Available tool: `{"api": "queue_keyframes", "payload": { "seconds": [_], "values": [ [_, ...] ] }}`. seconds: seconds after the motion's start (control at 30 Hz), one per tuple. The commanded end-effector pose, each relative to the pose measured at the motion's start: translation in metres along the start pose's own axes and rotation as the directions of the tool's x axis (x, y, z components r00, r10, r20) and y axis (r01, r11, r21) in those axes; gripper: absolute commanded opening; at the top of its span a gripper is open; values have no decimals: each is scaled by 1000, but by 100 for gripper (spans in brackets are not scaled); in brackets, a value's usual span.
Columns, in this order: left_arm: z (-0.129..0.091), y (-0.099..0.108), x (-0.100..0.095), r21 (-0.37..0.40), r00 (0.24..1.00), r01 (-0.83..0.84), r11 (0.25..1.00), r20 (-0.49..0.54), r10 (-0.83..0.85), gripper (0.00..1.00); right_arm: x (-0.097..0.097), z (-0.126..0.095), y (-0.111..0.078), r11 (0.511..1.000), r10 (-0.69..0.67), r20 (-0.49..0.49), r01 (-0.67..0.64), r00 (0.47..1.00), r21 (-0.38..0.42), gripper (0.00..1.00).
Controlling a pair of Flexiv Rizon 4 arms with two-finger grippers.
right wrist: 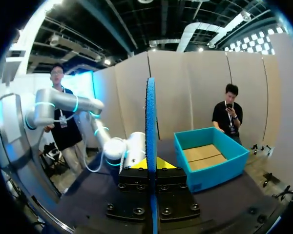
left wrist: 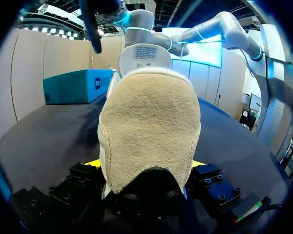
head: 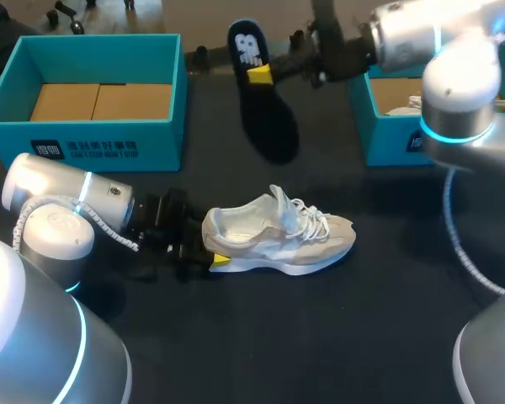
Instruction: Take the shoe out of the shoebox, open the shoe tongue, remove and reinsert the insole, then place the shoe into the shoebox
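A beige and white shoe (head: pixel 278 236) lies on its sole on the dark table, toe to the right, its tongue (left wrist: pixel 144 56) raised. My left gripper (head: pixel 212 242) has the heel (left wrist: pixel 149 131) between its fingers, a yellow tip touching each side. Up in the air between the two boxes, my right gripper (head: pixel 259 74) is shut on the dark insole (head: pixel 265 109), which hangs heel-end up, blue-edged (right wrist: pixel 150 112). In the right wrist view the insole stands edge-on between the yellow tips of that gripper (right wrist: pixel 151 163).
A teal shoebox (head: pixel 93 135) with cardboard inside stands at the back left. A second teal box (head: pixel 387 135) stands at the back right, under my right arm. The table in front of the shoe is bare dark surface.
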State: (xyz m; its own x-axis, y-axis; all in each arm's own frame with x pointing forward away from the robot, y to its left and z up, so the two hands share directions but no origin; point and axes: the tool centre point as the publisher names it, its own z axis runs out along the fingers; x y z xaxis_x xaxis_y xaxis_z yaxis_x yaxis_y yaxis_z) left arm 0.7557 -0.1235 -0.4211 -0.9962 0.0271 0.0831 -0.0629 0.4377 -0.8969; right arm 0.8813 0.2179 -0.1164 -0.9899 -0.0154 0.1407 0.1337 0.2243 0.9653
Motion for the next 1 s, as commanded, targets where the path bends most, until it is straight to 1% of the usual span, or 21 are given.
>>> {"api": "queue_keyframes", "payload": {
  "seconds": [0.03, 0.1, 0.23, 0.37, 0.53, 0.67, 0.7, 0.73, 1.0],
  "values": [
    [0, 0, 0, -3, 1000, 1, 1000, -1, -1, 0, 3, -21, 9, 999, 26, -62, -29, 998, -35, 0],
    [0, 0, 0, -3, 1000, 1, 1000, -1, -1, 0, 7, -25, 16, 997, 55, -82, -59, 995, -54, 0],
    [0, 0, 0, -3, 1000, 1, 1000, -1, -1, 0, 16, -36, 31, 991, 87, -77, -95, 993, -99, 0],
    [0, 0, 0, -3, 1000, 1, 1000, -1, -1, 0, 27, -44, 47, 981, 95, -77, -107, 992, -162, 0],
    [0, 0, 0, -3, 1000, 1, 1000, -1, -1, 0, 41, -52, 64, 971, 128, -101, -145, 987, -192, 0],
    [0, 0, 0, -3, 1000, 1, 1000, -1, -1, 0, 52, -55, 75, 968, 155, -111, -173, 982, -183, 0],
    [0, 0, 0, -3, 1000, 1, 1000, -1, -1, 0, 53, -56, 79, 972, 147, -88, -160, 985, -172, 0],
    [0, 0, 0, -3, 1000, 1, 1000, -1, -1, 0, 54, -56, 83, 975, 93, -83, -108, 992, -194, 0],
    [0, 0, 0, -3, 1000, 1, 1000, -1, -1, 0, 54, -56, 83, 975, 93, -83, -108, 992, -194, 0]
  ]
}}
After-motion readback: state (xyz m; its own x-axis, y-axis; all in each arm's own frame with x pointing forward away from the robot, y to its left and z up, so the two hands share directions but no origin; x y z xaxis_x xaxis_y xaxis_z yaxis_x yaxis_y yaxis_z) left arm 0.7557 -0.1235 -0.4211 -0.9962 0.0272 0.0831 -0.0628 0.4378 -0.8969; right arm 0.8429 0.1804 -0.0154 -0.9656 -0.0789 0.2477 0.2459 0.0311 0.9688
